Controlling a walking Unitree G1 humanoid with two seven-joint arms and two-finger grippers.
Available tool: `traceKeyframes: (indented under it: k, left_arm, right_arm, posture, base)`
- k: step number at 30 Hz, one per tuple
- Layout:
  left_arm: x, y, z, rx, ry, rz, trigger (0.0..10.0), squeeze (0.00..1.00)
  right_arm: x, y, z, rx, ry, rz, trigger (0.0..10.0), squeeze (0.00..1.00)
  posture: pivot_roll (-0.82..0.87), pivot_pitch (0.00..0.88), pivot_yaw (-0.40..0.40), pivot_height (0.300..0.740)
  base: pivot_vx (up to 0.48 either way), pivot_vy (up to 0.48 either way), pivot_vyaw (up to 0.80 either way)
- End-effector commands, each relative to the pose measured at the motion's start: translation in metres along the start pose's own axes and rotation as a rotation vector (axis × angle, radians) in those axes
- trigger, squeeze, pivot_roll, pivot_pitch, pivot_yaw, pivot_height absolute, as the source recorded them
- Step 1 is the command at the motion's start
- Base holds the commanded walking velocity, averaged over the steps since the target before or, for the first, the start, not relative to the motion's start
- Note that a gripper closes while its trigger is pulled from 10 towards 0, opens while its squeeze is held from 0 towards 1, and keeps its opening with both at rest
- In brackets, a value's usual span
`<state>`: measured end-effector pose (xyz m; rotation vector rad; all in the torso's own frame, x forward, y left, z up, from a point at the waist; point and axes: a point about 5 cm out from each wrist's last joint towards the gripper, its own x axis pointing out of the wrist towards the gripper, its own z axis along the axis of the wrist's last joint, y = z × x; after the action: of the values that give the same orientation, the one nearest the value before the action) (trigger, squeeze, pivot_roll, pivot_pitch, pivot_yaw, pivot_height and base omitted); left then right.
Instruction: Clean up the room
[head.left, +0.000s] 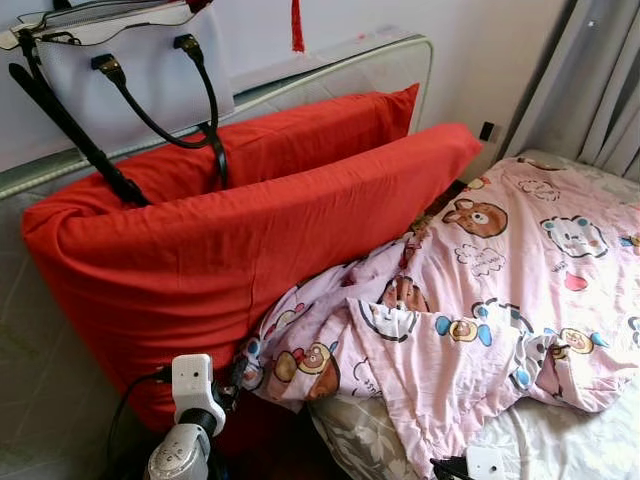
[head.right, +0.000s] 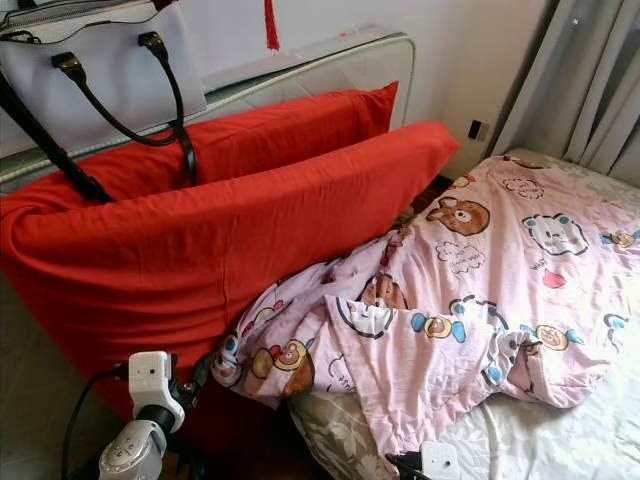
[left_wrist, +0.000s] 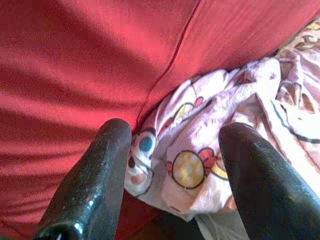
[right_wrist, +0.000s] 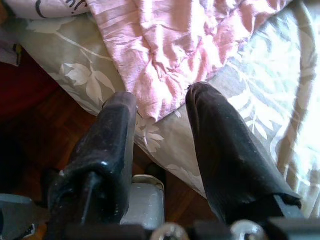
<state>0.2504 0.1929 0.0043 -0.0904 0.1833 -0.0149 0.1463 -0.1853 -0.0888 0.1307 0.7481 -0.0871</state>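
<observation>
A pink cartoon-print blanket (head.left: 500, 290) lies rumpled across the bed (right_wrist: 260, 85), its corner against a folded red cushion (head.left: 250, 230). The left gripper (left_wrist: 172, 145), fingers apart, faces that corner; the right gripper (right_wrist: 162, 107), fingers apart, apparently hovers at the blanket's hem.

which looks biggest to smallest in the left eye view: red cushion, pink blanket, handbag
1. red cushion
2. pink blanket, close behind; it runs off the frame, so this is unsure
3. handbag, clearly smallest
</observation>
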Motion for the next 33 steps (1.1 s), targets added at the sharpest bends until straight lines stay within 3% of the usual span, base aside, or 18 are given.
traceKeyframes:
  k: [1, 9, 17, 23, 27, 29, 30, 31, 33]
  left_arm:
    - [-0.002, 0.0, 0.0, 0.008, -0.002, -0.011, 10.0, 0.0]
    - [-0.007, 0.0, 0.005, 0.027, -0.02, 0.001, 10.0, 0.0]
    - [-0.008, -0.003, 0.007, 0.023, -0.027, 0.003, 10.0, 0.0]
    - [-0.008, -0.012, 0.008, 0.01, -0.029, 0.004, 10.0, 0.0]
    - [-0.007, -0.016, 0.009, 0.006, -0.03, -0.001, 10.0, 0.0]
    - [-0.006, -0.018, 0.01, 0.007, -0.034, -0.007, 10.0, 0.0]
    - [-0.006, -0.019, 0.011, 0.007, -0.035, -0.007, 10.0, 0.0]
    - [-0.005, -0.019, 0.012, 0.006, -0.04, -0.005, 10.0, 0.0]
    - [-0.005, -0.018, 0.013, 0.006, -0.043, -0.002, 10.0, 0.0]
  right_arm:
    - [-0.001, -0.001, -0.001, 0.023, -0.007, -0.006, 10.0, 0.0]
    - [-0.002, -0.002, -0.001, 0.043, -0.016, -0.015, 10.0, 0.0]
    - [-0.001, -0.002, 0.003, 0.001, -0.035, 0.013, 10.0, 0.0]
    - [-0.001, -0.001, 0.012, -0.114, -0.11, 0.039, 10.0, 0.0]
    - [-0.001, -0.001, 0.013, -0.081, -0.119, 0.048, 10.0, 0.0]
    - [0.003, 0.006, 0.028, -0.071, -0.203, 0.069, 10.0, 0.0]
    - [0.012, 0.023, 0.068, -0.087, -0.385, 0.101, 10.0, 0.0]
    - [0.013, 0.048, 0.127, -0.057, -0.641, 0.129, 10.0, 0.0]
    - [0.011, 0.055, 0.146, 0.016, -0.705, 0.126, 10.0, 0.0]
  posture:
    - [-0.04, 0.0, -0.009, 0.736]
    - [-0.03, 0.0, -0.018, 0.736]
    - [-0.02, 0.003, -0.03, 0.736]
    - [-0.03, 0.008, -0.037, 0.736]
    - [-0.03, 0.013, -0.037, 0.736]
    - [-0.03, 0.014, -0.039, 0.736]
    - [-0.03, 0.016, -0.04, 0.736]
    - [-0.03, 0.017, -0.04, 0.736]
    - [-0.03, 0.018, -0.037, 0.736]
  base:
    - [0.0, 0.0, 0.0]
    - [0.0, 0.0, 0.0]
    - [0.0, 0.0, 0.0]
    - [0.0, 0.0, 0.0]
    - [0.0, 0.0, 0.0]
    - [0.0, 0.0, 0.0]
    - [0.0, 0.0, 0.0]
    - [0.0, 0.0, 0.0]
    - [0.0, 0.0, 0.0]
